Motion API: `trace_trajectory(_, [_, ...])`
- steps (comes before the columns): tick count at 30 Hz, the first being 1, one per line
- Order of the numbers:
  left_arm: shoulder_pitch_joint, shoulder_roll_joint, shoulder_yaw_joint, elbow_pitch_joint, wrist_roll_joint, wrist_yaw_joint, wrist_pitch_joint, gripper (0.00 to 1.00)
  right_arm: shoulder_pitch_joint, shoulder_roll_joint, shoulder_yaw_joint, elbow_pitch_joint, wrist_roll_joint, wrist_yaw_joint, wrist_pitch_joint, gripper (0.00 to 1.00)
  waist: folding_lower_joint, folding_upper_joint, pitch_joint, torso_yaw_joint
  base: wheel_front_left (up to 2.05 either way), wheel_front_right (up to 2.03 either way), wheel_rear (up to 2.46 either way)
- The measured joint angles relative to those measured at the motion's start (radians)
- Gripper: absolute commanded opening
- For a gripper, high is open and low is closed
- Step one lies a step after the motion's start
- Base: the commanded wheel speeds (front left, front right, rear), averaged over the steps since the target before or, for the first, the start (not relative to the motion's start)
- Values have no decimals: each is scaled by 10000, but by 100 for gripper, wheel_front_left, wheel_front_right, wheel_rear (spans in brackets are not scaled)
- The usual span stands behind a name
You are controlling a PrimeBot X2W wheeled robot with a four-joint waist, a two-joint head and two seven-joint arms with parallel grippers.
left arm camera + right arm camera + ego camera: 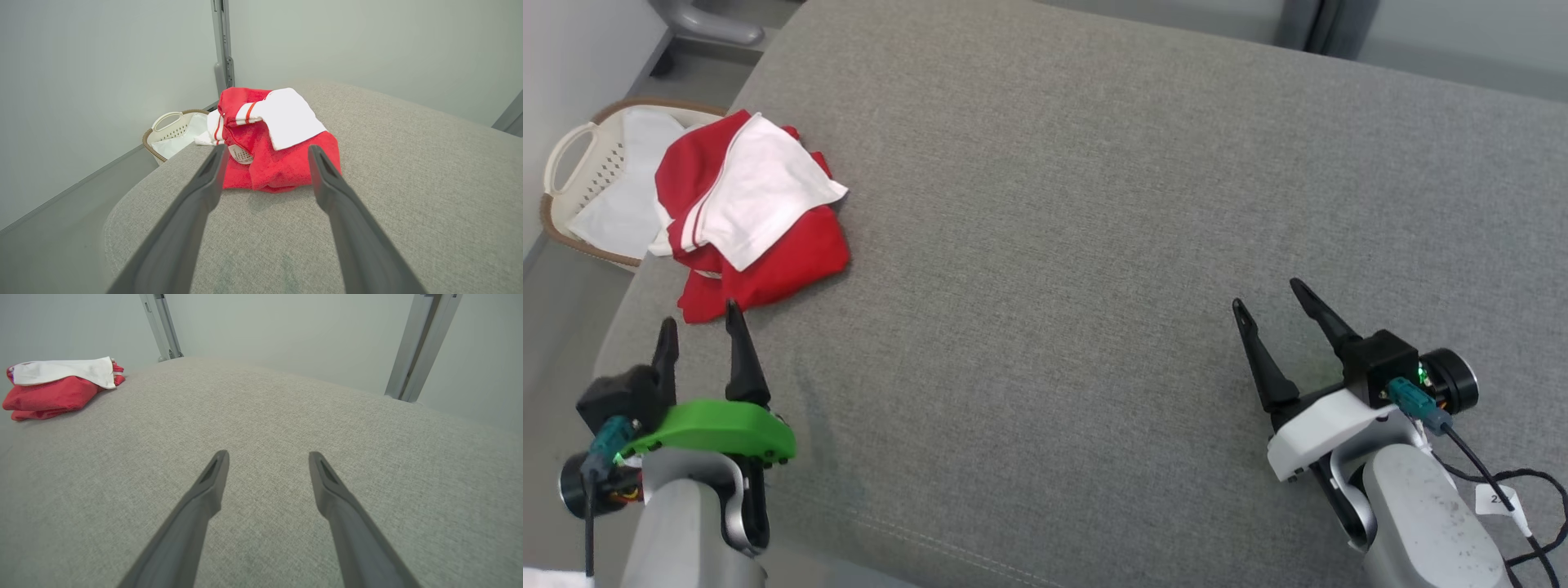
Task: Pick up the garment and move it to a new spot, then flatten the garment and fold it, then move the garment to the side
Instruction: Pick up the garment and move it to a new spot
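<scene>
The garment [752, 216] is a crumpled red and white piece lying near the left edge of the grey cushioned surface [1094, 204]. My left gripper [698, 322] stands open just in front of it, fingertips close to its red hem, holding nothing. In the left wrist view the garment [278, 139] sits bunched straight ahead between the open fingers [208, 179]. My right gripper [1266, 294] is open over bare fabric at the lower right, far from the garment. The right wrist view has the garment [57, 388] at the far left and its own gripper [267, 455] empty.
A white laundry basket [584, 171] with a brown rim and white cloth inside stands on the floor just past the surface's left edge, seen too in the left wrist view as the basket [171, 130]. Metal posts [421, 347] rise behind the surface. A black cable [1503, 490] trails from the right wrist.
</scene>
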Motion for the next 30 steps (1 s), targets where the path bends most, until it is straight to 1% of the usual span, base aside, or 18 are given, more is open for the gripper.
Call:
trace_trajectory(4, [-1212, 395, 203, 1030, 234, -328, 2, 100, -382, -146, 117, -127, -69, 0, 0, 100, 0, 0, 571, -231, 0, 0, 0])
trace_trajectory(9, [-2406, 938, 169, 2082, 418, -533, 2, 100, -572, -257, 153, -222, -128, 0, 0, 100, 0, 0, 1199, -541, 0, 0, 0])
trace_trajectory(13, [-3074, 1356, -157, 3302, 721, -589, 4, 100, -669, -332, 142, -238, -144, 2, -2, 100, 0, 0, 1601, -821, 0, 0, 0])
trace_trajectory(17, [-3523, 1730, -138, 4771, 769, -594, 4, 100, -795, -316, 127, -253, -142, 2, -13, 100, 0, 0, 1804, -1183, 0, 0, 0])
trace_trajectory(21, [-3835, 1810, -90, 5718, 731, -531, 4, 100, -830, -318, 94, -240, -140, 2, -15, 100, 0, 0, 1899, -1486, 0, 0, 0])
trace_trajectory(22, [-3867, 1814, -84, 5818, 721, -523, 2, 2, -828, -320, 82, -236, -140, 2, -15, 100, 0, 0, 1906, -1533, 0, 0, 0])
trace_trajectory(23, [-3891, 1822, -69, 5898, 698, -523, 4, 0, -822, -318, 73, -228, -138, 2, -15, 100, 0, 0, 1903, -1580, 0, 0, 0])
trace_trajectory(26, [-3896, 1812, -96, 5967, 673, -529, 4, 0, -795, -307, -4, -173, -136, 2, -15, 100, 0, 0, 1811, -1637, 0, 0, 0])
trace_trajectory(30, [-3890, 1831, -90, 4993, 711, -543, 4, 0, -618, -201, -184, -130, -54, 0, -13, 100, 0, 0, 1561, -1648, 0, 0, 0])
